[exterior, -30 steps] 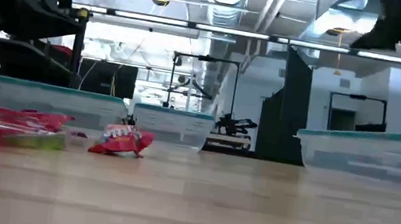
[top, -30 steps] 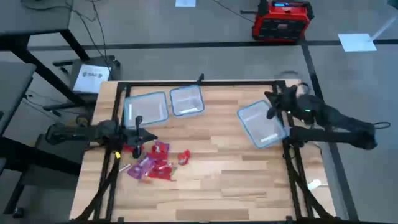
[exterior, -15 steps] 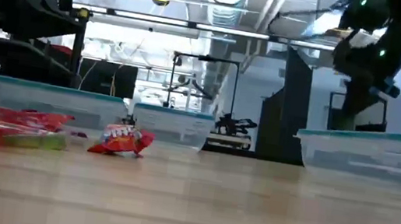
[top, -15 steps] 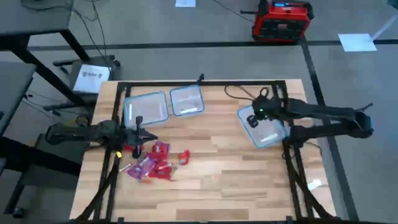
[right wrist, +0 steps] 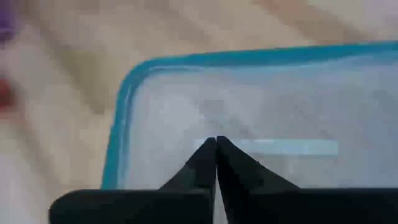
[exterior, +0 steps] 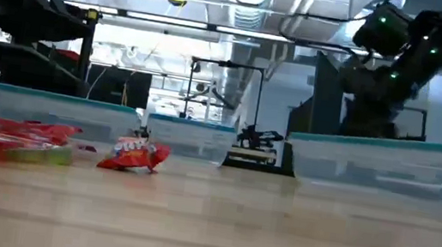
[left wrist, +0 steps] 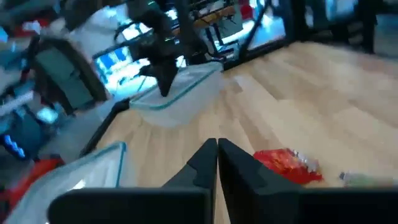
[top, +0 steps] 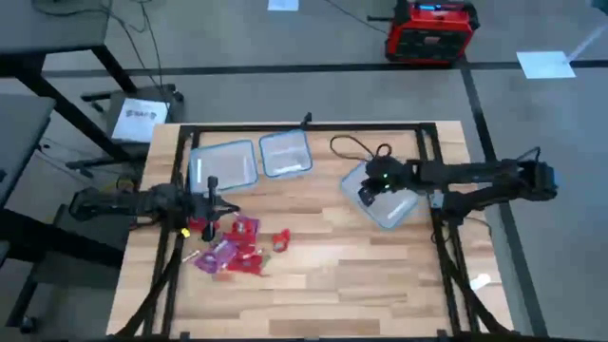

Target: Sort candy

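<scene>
Item: candy (top: 233,249), a heap of red, pink and purple wrapped pieces on the wooden table (top: 332,275), left front; wrapper print was too small to read. Left gripper (top: 211,202) hung over the heap, fingers pressed together, holding nothing. Right gripper (top: 366,195) sat over the right-hand clear tub (top: 394,211), fingers together, empty. Two more tubs (top: 223,163) stood at the back.

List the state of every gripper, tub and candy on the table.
Left gripper: shut, empty, by the candy.
Right gripper: shut, empty, inside the right tub.
Right tub: open, empty.
Left tub: open, empty.
Middle tub: open, empty.
Candy: unsorted, piled on the table.
</scene>
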Action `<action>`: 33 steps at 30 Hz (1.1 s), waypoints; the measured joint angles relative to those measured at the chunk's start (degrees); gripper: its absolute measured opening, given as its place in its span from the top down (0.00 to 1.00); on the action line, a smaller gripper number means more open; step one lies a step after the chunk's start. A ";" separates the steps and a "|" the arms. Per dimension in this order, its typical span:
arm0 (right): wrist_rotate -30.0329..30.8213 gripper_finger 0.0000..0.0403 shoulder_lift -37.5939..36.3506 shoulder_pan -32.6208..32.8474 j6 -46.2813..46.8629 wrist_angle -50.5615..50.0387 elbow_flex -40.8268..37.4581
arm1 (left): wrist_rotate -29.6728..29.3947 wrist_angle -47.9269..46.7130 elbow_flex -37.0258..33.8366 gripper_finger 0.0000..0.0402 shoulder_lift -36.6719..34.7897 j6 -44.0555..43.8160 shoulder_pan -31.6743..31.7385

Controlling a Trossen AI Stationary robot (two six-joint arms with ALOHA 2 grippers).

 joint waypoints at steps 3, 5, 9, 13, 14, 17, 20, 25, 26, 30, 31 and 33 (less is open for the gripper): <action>-4.85 1.00 4.72 3.40 -0.47 11.01 -0.07 | -2.31 -0.03 0.70 1.00 0.09 -5.00 -0.01; -7.66 1.00 7.02 5.66 -2.86 15.10 0.84 | -4.82 2.99 1.39 1.00 0.15 -9.30 -0.01; -8.02 1.00 5.76 10.10 -10.24 9.76 7.01 | -10.22 5.76 3.70 1.00 2.41 -14.33 0.05; -0.19 1.00 -0.01 13.89 -13.98 -0.47 11.81 | -10.11 9.43 8.14 1.00 9.21 -13.92 0.01; 1.75 1.00 -1.99 14.66 -14.05 -1.65 12.24 | -10.13 10.69 9.57 1.00 11.75 -14.09 0.01; 7.04 1.00 -7.66 16.86 -13.35 -5.46 12.30 | -10.11 12.81 14.85 1.00 22.76 -14.14 0.01; 14.48 1.00 -11.28 20.38 -10.50 -12.44 12.30 | -10.13 13.06 22.29 1.00 37.05 -16.59 0.09; 19.06 1.00 -11.67 24.61 -3.19 -21.94 12.00 | -7.58 12.40 37.19 1.00 61.87 -17.49 1.15; 19.09 1.00 -11.06 25.15 -1.98 -22.19 11.53 | -6.40 12.34 40.02 1.00 66.03 -16.44 1.60; 19.10 1.00 -8.87 26.46 3.80 -21.94 7.47 | -0.47 10.67 49.66 1.00 79.91 -15.46 4.19; 19.10 1.00 -8.34 26.65 5.43 -22.05 6.16 | 1.29 9.60 51.23 1.00 82.49 -15.70 4.80; 19.05 1.00 -7.62 26.71 7.24 -21.17 3.75 | 2.68 7.85 53.29 1.00 86.18 -16.17 5.64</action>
